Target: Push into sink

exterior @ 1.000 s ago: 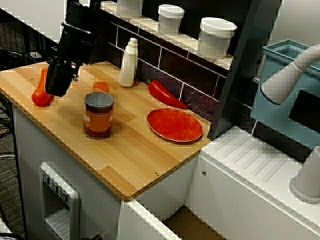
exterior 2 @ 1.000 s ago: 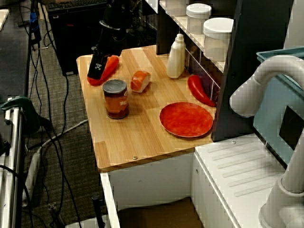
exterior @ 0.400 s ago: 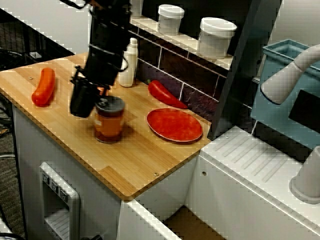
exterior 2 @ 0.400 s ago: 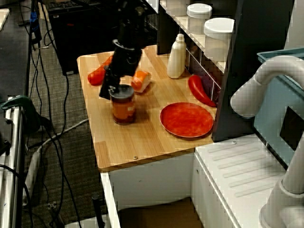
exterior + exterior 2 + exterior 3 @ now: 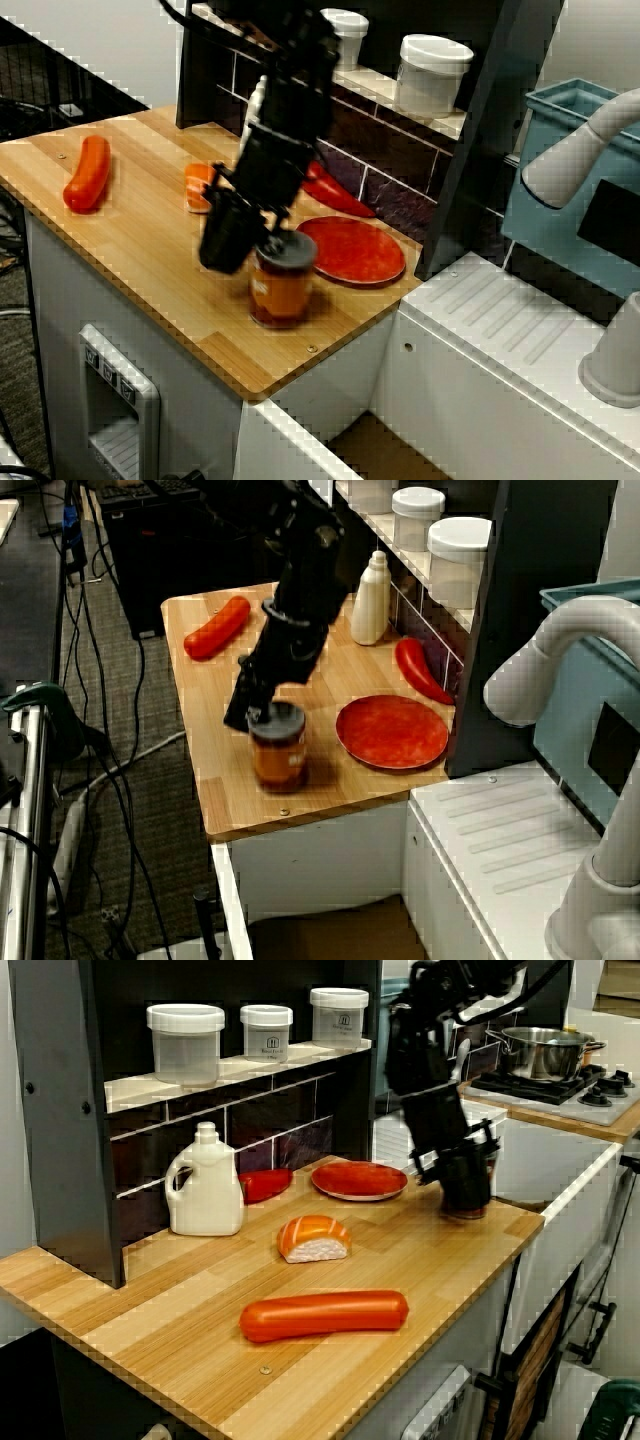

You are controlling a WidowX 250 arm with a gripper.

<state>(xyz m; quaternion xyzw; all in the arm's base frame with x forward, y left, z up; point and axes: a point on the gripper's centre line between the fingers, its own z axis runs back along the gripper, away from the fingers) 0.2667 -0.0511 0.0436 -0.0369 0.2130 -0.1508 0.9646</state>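
The can [image 5: 281, 285] had an orange label, too blurry to read. The gripper [image 5: 232, 240] touched it; I could not tell how its jaws stood.

The light wooden table [image 5: 150, 265] has a smooth, striped grain with a faint sheen. The glossy red round plate [image 5: 350, 250] looks plastic, as does the shiny orange-red sausage [image 5: 323, 1315]. The matt black end effector [image 5: 228, 232] touches an orange-labelled can with a dull metal lid [image 5: 282, 285].

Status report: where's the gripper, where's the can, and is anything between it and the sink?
Gripper low behind the can, jaw state unclear. Can upright near the wooden counter's front corner, beside the red plate. Nothing between it and the sink.
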